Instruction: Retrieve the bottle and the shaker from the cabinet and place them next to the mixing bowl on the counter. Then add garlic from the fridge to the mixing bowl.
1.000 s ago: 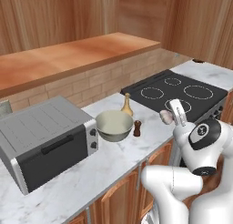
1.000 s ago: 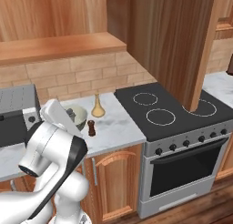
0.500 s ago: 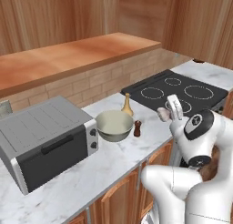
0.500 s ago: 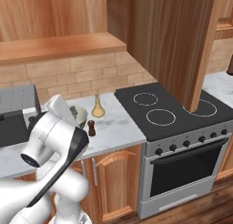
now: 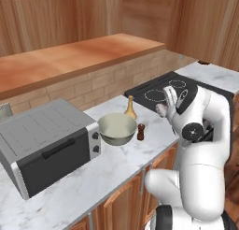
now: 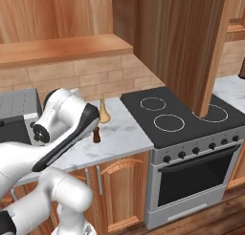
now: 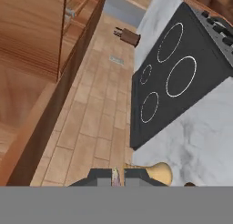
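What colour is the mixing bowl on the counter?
The mixing bowl is a pale greenish-cream, clearest in the left base view, beside the toaster oven.

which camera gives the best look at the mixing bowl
The left base view: the mixing bowl sits whole beside the toaster oven. In the right base view the arm hides it.

Marble counter [image 5: 116, 170] with toaster oven [image 5: 46, 147], mixing bowl [image 5: 116, 128], bottle [image 5: 130, 107], shaker [image 5: 140, 132].

The counter [image 5: 116, 166] is showing veined white marble (smooth, faintly glossy), the cabinets [image 6: 119, 188] looking like grained wood, the stove top [image 6: 179, 117] matt black.
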Available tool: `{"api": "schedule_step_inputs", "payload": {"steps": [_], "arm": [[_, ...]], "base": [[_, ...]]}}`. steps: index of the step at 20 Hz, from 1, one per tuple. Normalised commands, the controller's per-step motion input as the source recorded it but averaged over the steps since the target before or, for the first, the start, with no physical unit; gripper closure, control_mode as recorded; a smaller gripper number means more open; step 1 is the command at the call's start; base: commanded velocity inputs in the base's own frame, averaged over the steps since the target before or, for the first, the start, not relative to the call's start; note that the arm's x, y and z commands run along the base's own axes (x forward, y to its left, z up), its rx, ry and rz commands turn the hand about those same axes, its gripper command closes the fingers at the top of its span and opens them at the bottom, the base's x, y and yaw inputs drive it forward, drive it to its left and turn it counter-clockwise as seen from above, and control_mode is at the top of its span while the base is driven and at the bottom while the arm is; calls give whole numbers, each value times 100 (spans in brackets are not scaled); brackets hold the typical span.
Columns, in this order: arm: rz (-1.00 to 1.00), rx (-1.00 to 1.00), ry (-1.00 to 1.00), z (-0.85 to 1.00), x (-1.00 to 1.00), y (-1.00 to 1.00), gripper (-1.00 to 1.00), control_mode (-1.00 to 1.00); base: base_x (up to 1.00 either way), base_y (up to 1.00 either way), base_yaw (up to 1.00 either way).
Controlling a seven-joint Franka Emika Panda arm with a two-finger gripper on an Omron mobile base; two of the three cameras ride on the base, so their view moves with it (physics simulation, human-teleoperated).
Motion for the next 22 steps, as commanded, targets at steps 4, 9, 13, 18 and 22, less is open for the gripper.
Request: {"api": "schedule_step_inputs", "payload": {"steps": [4, 9, 13, 18, 22], "arm": [[5, 8, 44, 0, 2, 11, 100, -100], [8, 4, 39, 3, 0, 33, 100, -100], [8, 6, 31, 22, 0, 22, 100, -100], [8, 9, 26, 37, 0, 14, 100, -100], [8, 10, 22, 49, 0, 21, 100, -100]], "base": [[0, 0, 0], [0, 0, 0], [0, 0, 0], [0, 0, 0], [0, 0, 0]]}}
